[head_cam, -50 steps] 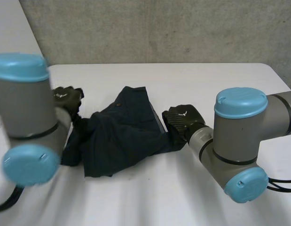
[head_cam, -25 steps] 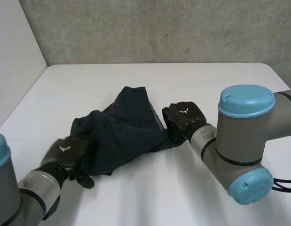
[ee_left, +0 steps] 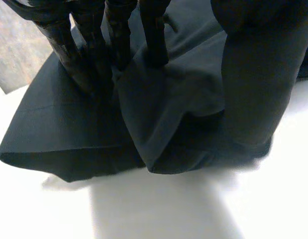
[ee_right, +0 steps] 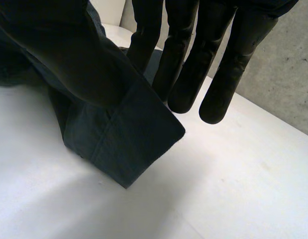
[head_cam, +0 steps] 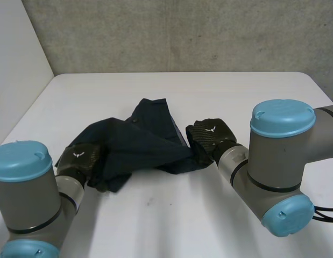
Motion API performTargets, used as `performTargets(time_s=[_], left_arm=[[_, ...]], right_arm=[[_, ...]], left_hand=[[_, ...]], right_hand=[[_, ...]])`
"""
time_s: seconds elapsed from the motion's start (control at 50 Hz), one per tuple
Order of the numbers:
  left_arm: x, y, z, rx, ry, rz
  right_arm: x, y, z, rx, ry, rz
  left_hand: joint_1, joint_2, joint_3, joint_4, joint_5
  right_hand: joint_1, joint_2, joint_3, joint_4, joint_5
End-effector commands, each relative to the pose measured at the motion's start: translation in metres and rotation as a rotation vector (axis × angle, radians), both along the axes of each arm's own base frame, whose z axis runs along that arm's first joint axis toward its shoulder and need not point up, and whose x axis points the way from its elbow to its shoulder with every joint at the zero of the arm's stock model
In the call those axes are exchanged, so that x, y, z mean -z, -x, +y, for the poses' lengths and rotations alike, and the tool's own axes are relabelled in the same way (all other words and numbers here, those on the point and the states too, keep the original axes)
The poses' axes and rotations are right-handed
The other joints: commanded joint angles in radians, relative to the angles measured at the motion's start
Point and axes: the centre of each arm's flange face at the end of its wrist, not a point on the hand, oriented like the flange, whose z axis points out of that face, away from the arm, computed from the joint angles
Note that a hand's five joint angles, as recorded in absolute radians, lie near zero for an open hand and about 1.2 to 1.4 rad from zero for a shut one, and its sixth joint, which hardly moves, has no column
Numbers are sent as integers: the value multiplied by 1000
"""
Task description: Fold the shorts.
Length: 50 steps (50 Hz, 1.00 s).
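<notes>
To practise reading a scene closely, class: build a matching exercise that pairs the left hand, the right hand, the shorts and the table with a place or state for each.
Column one:
1. left hand
2. right hand
3. shorts
4. table

Column two:
A. white, lying under the cloth
B. dark blue, bunched up
C. pinching a hemmed corner at the shorts' right end
D. gripping the shorts' left end

Pairs: 1-D, 2-C, 3-B, 4-A

Shorts (head_cam: 139, 145) lie approx mid-table (head_cam: 209, 215), slightly nearer its left edge, w/ left hand (head_cam: 80, 161) at their front-left end, right hand (head_cam: 209, 134) at their right end, wall (head_cam: 182, 32) behind the back edge.
</notes>
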Motion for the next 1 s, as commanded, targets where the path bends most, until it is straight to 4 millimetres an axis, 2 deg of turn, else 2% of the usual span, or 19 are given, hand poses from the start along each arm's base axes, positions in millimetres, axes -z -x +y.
performTargets(time_s=[0.02,0.12,0.18,0.22,0.28,0.3,0.34,0.36,0.38,0.42,0.44,0.46,0.5,0.52,0.6,0.66,0.76,0.84,1.0], left_arm=[[9,6,-15,15,19,-53],[16,9,-24,23,22,-90],[11,11,-30,26,49,-99],[2,14,-34,33,80,-107],[-16,16,-37,41,133,-116],[-41,17,-39,48,203,-116],[-69,17,-39,53,286,-124],[-83,16,-37,59,323,-133],[-111,16,-34,64,400,-158],[-140,16,-31,67,479,-183],[-156,16,-29,68,515,-190],[-183,17,-23,83,567,-200],[-208,16,-16,105,596,-199],[-233,15,-7,126,615,-188],[-282,8,8,146,637,-174],[-304,3,18,144,648,-159],[-338,-5,39,132,726,-125],[-354,-15,62,126,779,-105],[-365,-22,92,156,813,-79]], right_arm=[[-1,-1,-1,0,10,-4],[-2,-1,-3,-2,29,-3],[-5,-3,-5,-5,46,-10],[-10,-3,-8,-7,63,-13],[-27,-5,-11,-16,132,-12],[-37,-5,-11,-20,162,-11],[-55,-5,-12,-23,225,-12],[-78,-4,-12,-25,302,-13],[-91,-3,-11,-26,346,-17],[-116,-1,-10,-22,434,-25],[-144,3,-9,-8,520,-40],[-160,5,-7,0,566,-51],[-190,9,-2,13,645,-81],[-219,14,5,24,706,-119],[-263,24,20,33,763,-159],[-279,28,28,31,771,-166],[-288,33,33,36,771,-162],[-286,36,38,31,748,-145],[-306,59,70,35,763,-149]], left_hand=[[191,178,177,178,174],[378,365,365,365,362],[838,825,825,825,822],[1000,987,987,987,984],[1001,988,987,988,984],[1001,988,987,988,984],[1001,988,987,988,984],[1001,988,987,988,984],[1001,988,987,988,984],[1001,988,987,988,984],[1001,988,987,988,984],[1001,988,987,988,984],[1001,988,987,988,984],[1001,988,987,988,984],[1001,988,987,988,984],[1001,988,987,988,984],[1001,988,987,988,984],[1001,988,987,988,984],[1001,988,987,988,984]], right_hand=[[406,219,208,204,248],[406,219,208,204,248],[406,219,208,204,248],[406,219,208,204,248],[406,219,208,204,248],[406,219,208,204,248],[406,219,208,204,248],[406,219,208,204,248],[406,219,208,204,248],[406,219,208,204,248],[406,219,208,204,248],[406,219,208,204,248],[406,219,208,204,248],[406,219,208,204,248],[406,219,208,204,248],[406,219,208,204,248],[406,219,208,204,248],[406,219,208,204,248],[406,219,208,204,248]])
